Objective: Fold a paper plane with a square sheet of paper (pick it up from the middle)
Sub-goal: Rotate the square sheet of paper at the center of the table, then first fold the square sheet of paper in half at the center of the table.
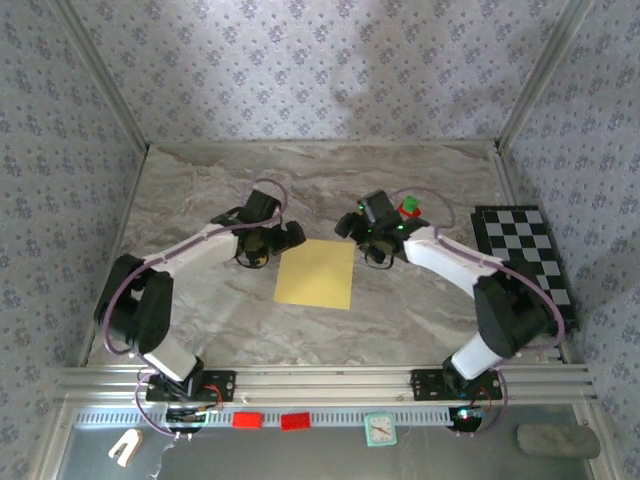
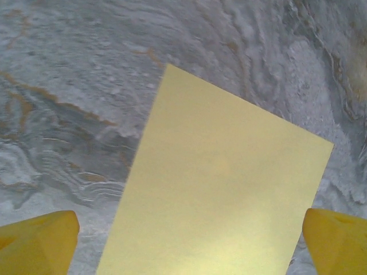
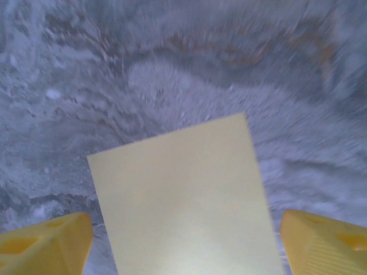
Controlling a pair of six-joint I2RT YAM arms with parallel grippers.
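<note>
At the middle of the table (image 1: pixel 180 330), between the two arms, the yellow paper sheet (image 1: pixel 315 273) is seen lying flat on the marble surface. No crease, folded corner or pointed shape can be made out on it, so the folding is judged not yet begun, and the whole sequence of folds is left to be done. The left gripper (image 1: pixel 268 242) is held just beside the sheet's far left corner, and its yellow fingertips (image 2: pixel 37 240) are spread wide with nothing between them; the sheet is seen below them on the table. The right gripper (image 1: pixel 373 240) is held just beside the far right corner, its fingertips (image 3: pixel 43 240) likewise set wide apart and empty. The right wrist view is blurred, so finer detail of the sheet's edge cannot be told there. Neither gripper is seen touching the sheet. A checkered board (image 1: pixel 525 262) lies at the right edge, well apart from the work. The step in hand is judged to be the approach for a first pick-up.
</note>
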